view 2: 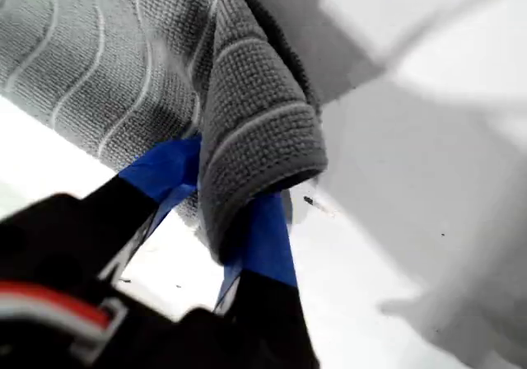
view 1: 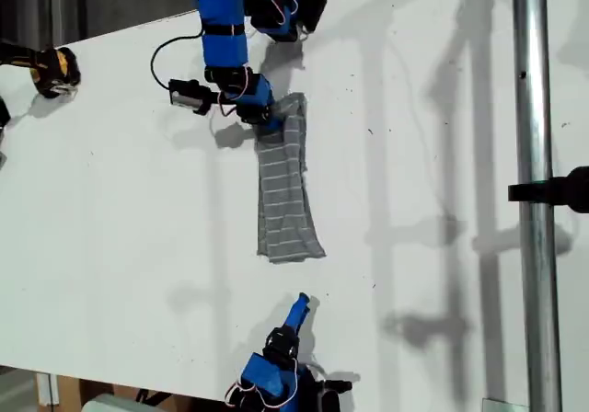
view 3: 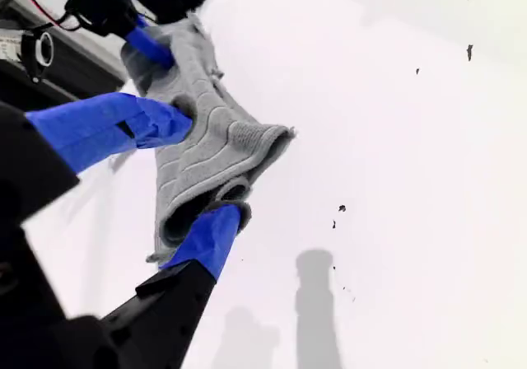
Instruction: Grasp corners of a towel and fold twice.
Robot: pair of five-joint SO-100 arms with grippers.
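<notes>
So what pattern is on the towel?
Grey with thin pale stripes, clearest in the first wrist view: towel.

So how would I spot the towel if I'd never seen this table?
Look at the white table. Near its middle lies a long, folded strip, the towel, one end pinched by my first pincer. It is the only cloth: grey with thin pale stripes.

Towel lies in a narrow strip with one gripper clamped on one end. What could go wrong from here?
1. My first gripper pinches a bunched fold of the towel, not a clean corner. A layer may slip out, or the strip may twist if it is lifted.
2. My second gripper is open and short of the free end, whose layers look uneven. It may catch only one layer, so the second fold comes out skewed.
</notes>
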